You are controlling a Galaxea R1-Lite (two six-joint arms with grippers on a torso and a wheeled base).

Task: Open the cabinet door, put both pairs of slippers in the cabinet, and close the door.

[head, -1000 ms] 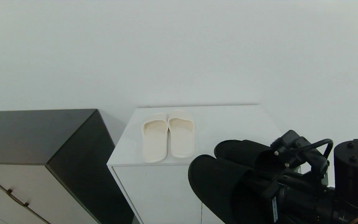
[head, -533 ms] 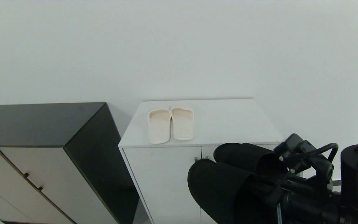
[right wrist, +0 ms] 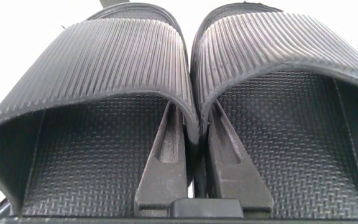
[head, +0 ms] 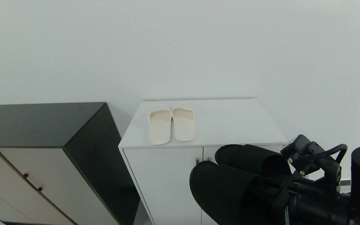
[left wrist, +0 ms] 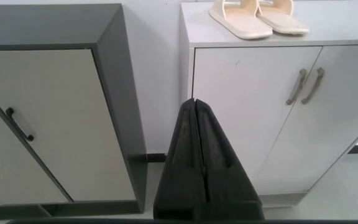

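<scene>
The right wrist view shows the right gripper [right wrist: 190, 134] clamped on the black slippers [right wrist: 129, 62] by their touching inner strap walls. The left wrist view shows the left gripper [left wrist: 195, 107] closed, empty, facing the shut white cabinet [left wrist: 247, 93]. The cream slippers [head: 183, 125] sit at its top surface's front edge, nearer the left corner.

One slipper pair [head: 172, 125] lies on the cabinet [head: 230, 125] top, toward its left side. The second pair [head: 230, 184] hangs before its right door, clamped in the right gripper [right wrist: 190, 124]. Another unit [head: 42, 125] stands left of the cabinet.
</scene>
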